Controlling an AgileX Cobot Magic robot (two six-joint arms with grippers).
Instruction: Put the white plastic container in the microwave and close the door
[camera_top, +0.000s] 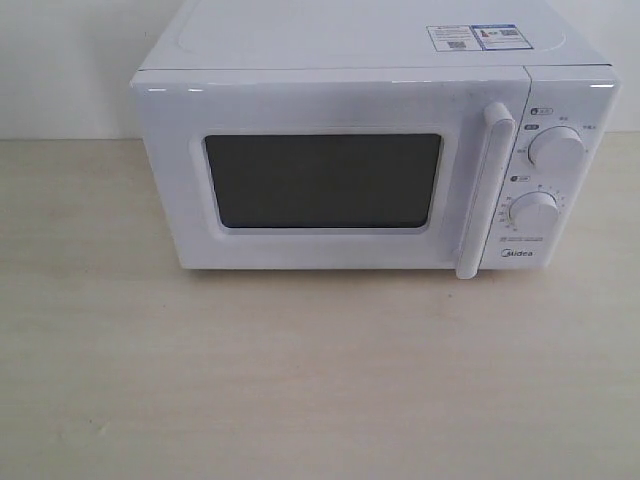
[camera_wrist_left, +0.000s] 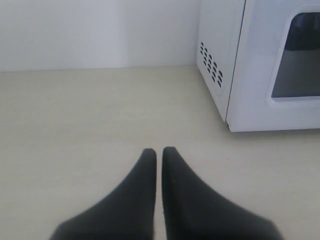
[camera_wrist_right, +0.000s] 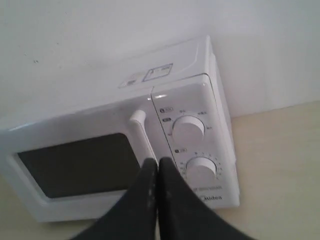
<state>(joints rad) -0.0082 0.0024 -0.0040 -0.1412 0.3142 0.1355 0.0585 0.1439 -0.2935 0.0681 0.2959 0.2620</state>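
On the table (camera_top: 300, 380), w/ the door (camera_top: 330, 180) flush shut on the microwave (camera_top: 350, 45), you've got the left gripper (camera_wrist_left: 159, 152) & right gripper (camera_wrist_right: 157, 165) both pinched closed on nothing, clear of it, while the white plastic container shows nowhere, prob. inside behind the dark window (camera_top: 322, 180).

The shut door (camera_top: 330, 100) blocks the microwave (camera_top: 360, 35); table (camera_top: 300, 380) open.

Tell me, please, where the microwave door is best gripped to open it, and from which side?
Take the long vertical handle at the door's right edge, beside the dials. It stands proud of the door as an upright bar, so come from the front with the jaws either side of it. The right gripper, now shut, looks nearest.
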